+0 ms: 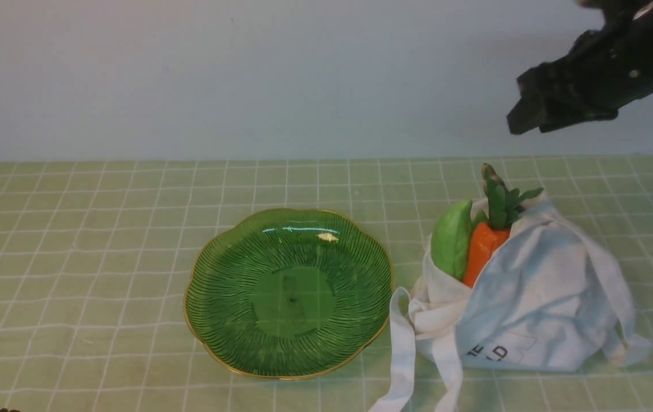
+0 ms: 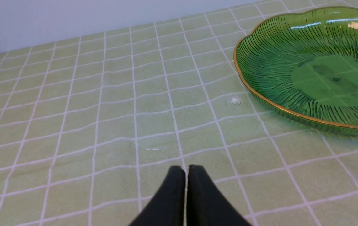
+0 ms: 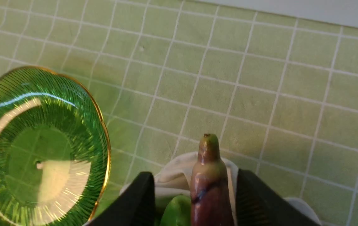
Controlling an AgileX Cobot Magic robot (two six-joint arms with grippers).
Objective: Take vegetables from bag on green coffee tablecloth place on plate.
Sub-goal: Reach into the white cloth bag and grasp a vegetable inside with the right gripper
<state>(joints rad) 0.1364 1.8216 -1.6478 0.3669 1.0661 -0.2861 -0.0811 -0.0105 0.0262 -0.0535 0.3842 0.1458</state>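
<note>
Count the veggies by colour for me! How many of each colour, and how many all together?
Purple: 1, the eggplant
Orange: 1, the carrot
Pale green: 1, the smooth green vegetable
Total: 3, all poking out of the white bag

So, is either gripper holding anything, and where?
Nothing is held. The right gripper stands open, with the eggplant below its fingers and untouched; the left gripper is shut on nothing.
</note>
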